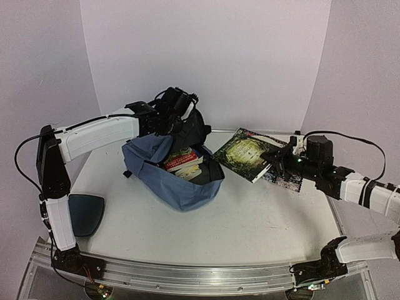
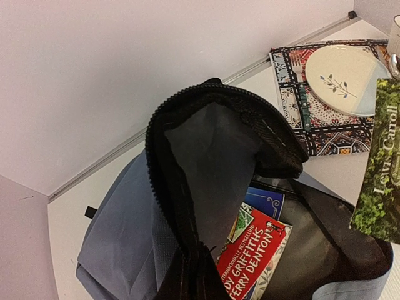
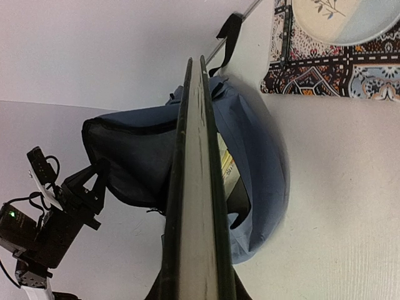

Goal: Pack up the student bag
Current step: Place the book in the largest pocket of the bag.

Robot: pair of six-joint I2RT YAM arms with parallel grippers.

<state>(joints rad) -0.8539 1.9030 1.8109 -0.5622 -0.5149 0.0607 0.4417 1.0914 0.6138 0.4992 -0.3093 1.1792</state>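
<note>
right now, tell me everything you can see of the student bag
The student bag is soft slate-blue fabric with black zipper edging and a dark lining. It lies slumped on the white table, mouth open. The left gripper is shut on its dark top flap, holding it raised. Books lie inside, a red book on top. A short black strap tab shows on its left side in the top view.

White table before plain lilac walls.
A metal rail edges its near side; soft, even light.
</note>
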